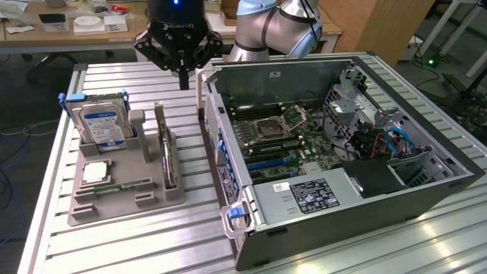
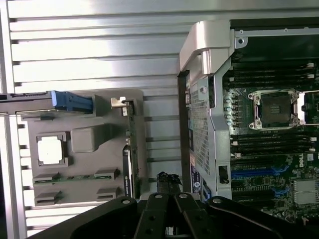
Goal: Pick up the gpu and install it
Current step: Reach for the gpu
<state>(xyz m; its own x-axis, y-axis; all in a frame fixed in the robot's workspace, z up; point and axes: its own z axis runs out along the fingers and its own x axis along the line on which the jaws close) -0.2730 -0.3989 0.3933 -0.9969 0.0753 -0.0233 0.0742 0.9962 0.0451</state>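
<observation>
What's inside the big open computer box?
Inside the computer case sit a green motherboard, a processor socket, blue cables and a power supply. Whatever lies beneath the power supply is covered.

Exterior view high, angled down over table, mid-distance — wrist view straight down, closer, both sharing parts tray and open case

A robotics lab or workshop: an open computer case lies on a slotted aluminium table, a grey parts holder just beside it, a robot arm and a cluttered desk behind it, and loose cables on the floor well apart from it.
</observation>
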